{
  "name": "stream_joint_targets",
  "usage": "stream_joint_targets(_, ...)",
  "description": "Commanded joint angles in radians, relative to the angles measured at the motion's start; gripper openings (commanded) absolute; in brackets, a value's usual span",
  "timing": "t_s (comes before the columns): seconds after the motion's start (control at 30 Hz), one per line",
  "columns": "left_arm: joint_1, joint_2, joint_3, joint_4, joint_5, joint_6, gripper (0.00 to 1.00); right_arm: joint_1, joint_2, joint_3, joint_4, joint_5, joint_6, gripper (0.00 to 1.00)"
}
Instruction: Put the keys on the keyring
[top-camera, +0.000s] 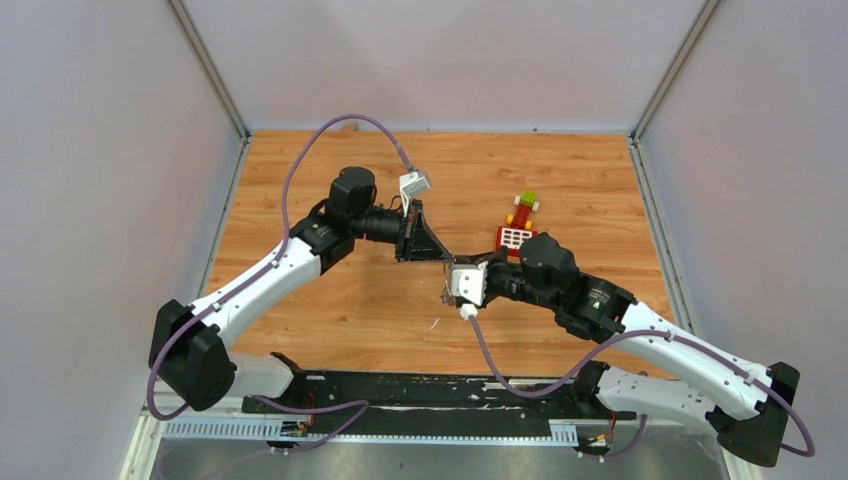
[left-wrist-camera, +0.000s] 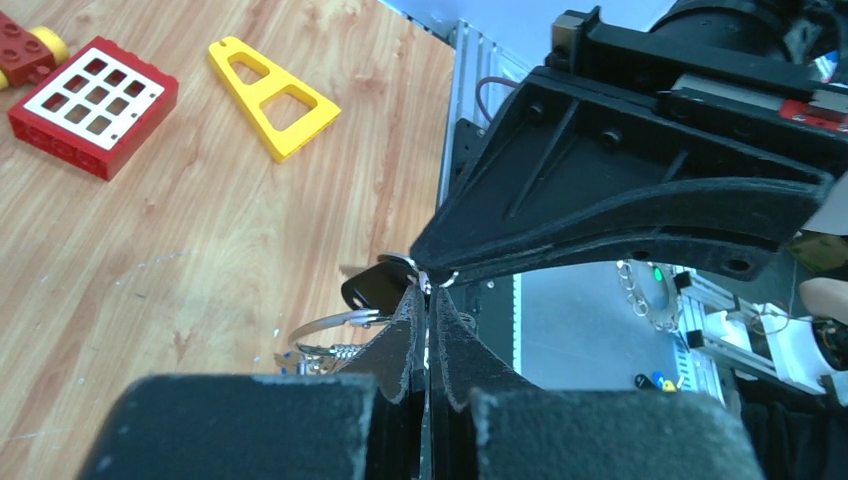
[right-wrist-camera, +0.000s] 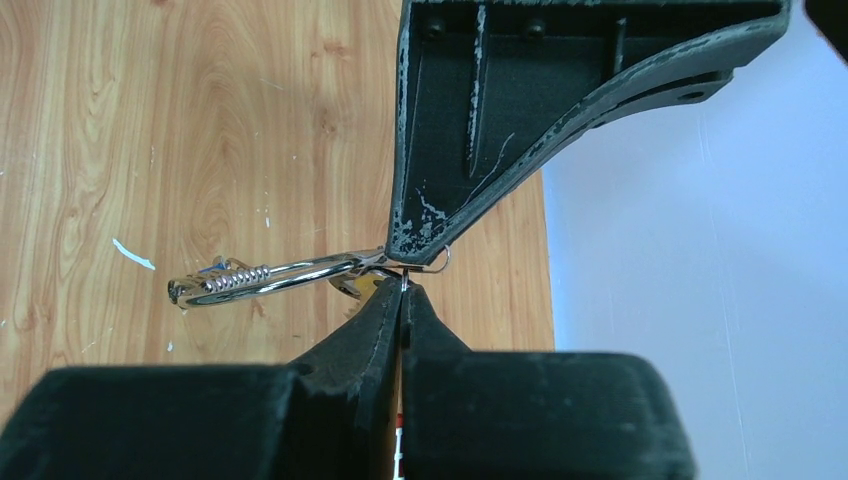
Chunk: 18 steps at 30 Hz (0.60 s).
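Both grippers meet tip to tip above the middle of the wooden table. My left gripper (top-camera: 445, 257) (left-wrist-camera: 428, 290) is shut. The key's black head (left-wrist-camera: 375, 283) sticks out at the left of its fingertips. My right gripper (top-camera: 455, 268) (right-wrist-camera: 403, 287) is shut on the thin wire of the keyring (right-wrist-camera: 440, 266). A silver clasp with a coil spring (right-wrist-camera: 270, 275) (left-wrist-camera: 330, 322) hangs off to the side, with a bit of blue tag (right-wrist-camera: 213, 266) at its far end. The key's blade is hidden between the fingers.
A red block with a white grid (left-wrist-camera: 95, 105) (top-camera: 515, 237) and a yellow triangular frame (left-wrist-camera: 272, 95) lie on the table beyond the grippers. A red and green toy (top-camera: 524, 207) sits behind the block. The table's near edge rail (left-wrist-camera: 458, 130) is close by.
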Motion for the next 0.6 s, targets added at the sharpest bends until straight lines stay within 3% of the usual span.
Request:
stream_joint_targets(0.0,-0.013,0.009,0.028,-0.011,-0.025,0.044,0.00,0.012,-0.015,0.059,0.033,-0.023,0.026,0.00)
stream_joint_targets(0.57,-0.022,-0.036,0.010,-0.016,0.005,0.088,0.00,0.008,-0.010,0.039,-0.002,0.032,-0.005,0.00)
